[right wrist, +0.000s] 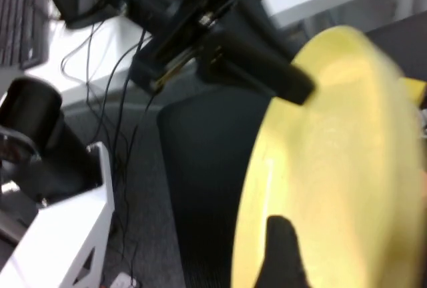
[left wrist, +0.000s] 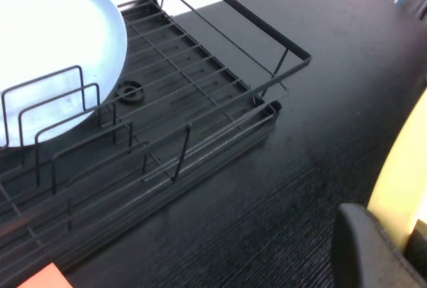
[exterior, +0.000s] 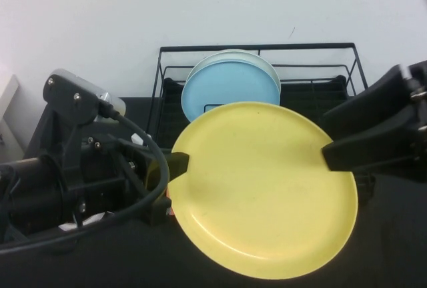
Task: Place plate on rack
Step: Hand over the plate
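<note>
The yellow plate (exterior: 263,188) is held in the air in front of the black wire rack (exterior: 257,47), tilted with its face toward the high camera. My left gripper (exterior: 180,164) is shut on the plate's left edge. My right gripper (exterior: 331,155) is open at its right edge. In the left wrist view the plate's rim (left wrist: 400,175) sits between the left gripper's fingers (left wrist: 363,248), with the rack's rim rail (left wrist: 253,25) beyond. In the right wrist view the plate (right wrist: 333,168) fills the right half of the frame, with a right finger (right wrist: 283,248) lying over its face.
A light blue plate (exterior: 230,87) stands upright in the rack's slots, with a whitish plate (exterior: 265,63) just behind it. The blue plate also shows in the left wrist view (left wrist: 60,41). An orange scrap (left wrist: 43,278) lies by the rack. The tabletop (left wrist: 320,88) is black.
</note>
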Controlling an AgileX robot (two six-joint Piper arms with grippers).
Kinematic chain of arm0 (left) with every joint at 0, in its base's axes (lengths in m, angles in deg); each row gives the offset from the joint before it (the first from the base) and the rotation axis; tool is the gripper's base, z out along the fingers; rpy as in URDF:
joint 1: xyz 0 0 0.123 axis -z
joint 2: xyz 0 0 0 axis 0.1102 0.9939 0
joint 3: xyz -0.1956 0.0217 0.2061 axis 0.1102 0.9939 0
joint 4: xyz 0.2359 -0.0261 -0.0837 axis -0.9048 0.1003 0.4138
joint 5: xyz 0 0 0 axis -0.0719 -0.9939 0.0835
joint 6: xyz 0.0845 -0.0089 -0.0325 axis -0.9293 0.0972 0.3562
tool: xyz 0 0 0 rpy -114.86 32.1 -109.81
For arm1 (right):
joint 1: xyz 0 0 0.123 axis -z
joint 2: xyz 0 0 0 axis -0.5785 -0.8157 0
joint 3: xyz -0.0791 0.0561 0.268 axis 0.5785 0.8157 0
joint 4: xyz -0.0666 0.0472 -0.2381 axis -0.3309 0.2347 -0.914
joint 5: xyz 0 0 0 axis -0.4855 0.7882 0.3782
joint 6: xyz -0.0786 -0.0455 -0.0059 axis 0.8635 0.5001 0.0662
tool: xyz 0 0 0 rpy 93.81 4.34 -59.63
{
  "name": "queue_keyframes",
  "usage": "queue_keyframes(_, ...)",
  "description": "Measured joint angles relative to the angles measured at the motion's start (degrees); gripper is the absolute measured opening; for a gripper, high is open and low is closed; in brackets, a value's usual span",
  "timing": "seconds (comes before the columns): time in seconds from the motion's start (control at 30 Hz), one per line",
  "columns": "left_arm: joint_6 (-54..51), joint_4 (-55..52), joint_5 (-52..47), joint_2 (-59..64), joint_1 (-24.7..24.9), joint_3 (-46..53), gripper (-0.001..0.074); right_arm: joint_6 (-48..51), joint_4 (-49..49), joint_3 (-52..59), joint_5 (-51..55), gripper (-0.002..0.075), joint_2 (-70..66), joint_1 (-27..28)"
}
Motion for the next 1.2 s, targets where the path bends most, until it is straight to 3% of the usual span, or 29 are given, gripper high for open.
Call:
queue_keyframes(0.33, 0.00, 1.53, 0.38, -0.08, 0.00, 0.10, 0.0004, -3.76, -4.22, -0.10, -3.74, 0.0452, -5.42, -4.68)
queue_keyframes(0.43, 0.00, 1.64, 0.48, -0.08, 0.00, 0.10, 0.0004, -3.88, -4.45, -0.10, -3.74, 0.0355, -7.13, -5.49)
queue_keyframes(0.53, 0.00, 1.64, 0.48, -0.08, 0.00, 0.10, 0.0004, -3.48, -4.68, -0.10, -4.31, 0.0168, -8.17, -5.81)
queue_keyframes(0.67, 0.00, 1.64, 0.48, -0.12, 0.00, 0.14, 0.0020, -1.82, -5.06, -0.10, -7.66, 0.0154, -8.58, -5.90)
queue_keyframes(0.8, 0.48, 1.77, -0.88, -0.12, 0.00, 0.14, 0.0112, 0.76, -4.95, -0.10, -10.41, 0.0137, -8.58, -5.90)
queue_keyframes(1.0, 2.24, 1.17, -1.36, -1.50, 0.00, 0.14, 0.0346, 6.42, -4.71, -0.10, -10.57, 0.0137, -8.58, -5.94)
queue_keyframes(1.2, 4.71, -7.65, 1.30, -7.86, 0.00, 0.14, 0.0358, 10.12, -5.40, -0.98, -11.96, 0.0137, -8.58, -6.03)
